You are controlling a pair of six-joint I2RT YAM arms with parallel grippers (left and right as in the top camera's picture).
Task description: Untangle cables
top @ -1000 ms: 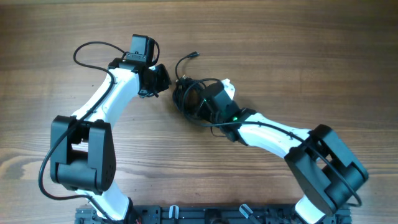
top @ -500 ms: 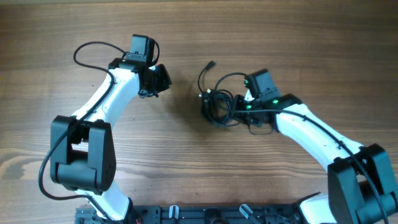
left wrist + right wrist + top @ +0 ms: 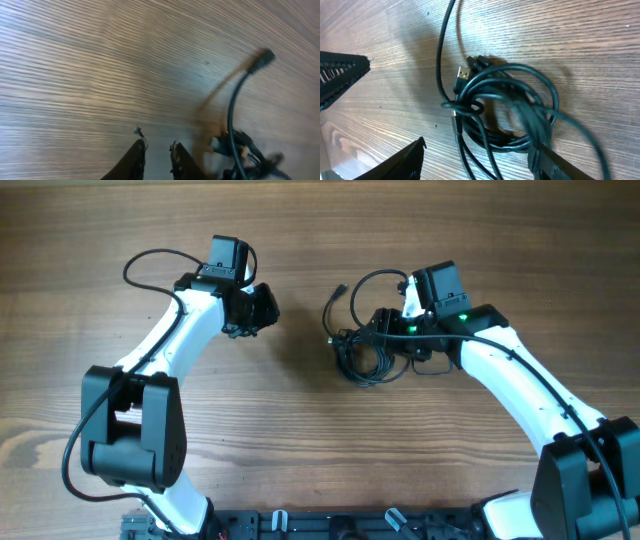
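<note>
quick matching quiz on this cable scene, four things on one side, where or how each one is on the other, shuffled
Things:
1. left end effector
2. right end effector
3. cables
4. loose plug

States:
A. tangled in a coil on the table
B. open, right beside the coil
C. away from the coil, holding nothing
D. at the end of a cord curving out of the coil

Pairs: 1-C, 2-B, 3-A, 4-D
</note>
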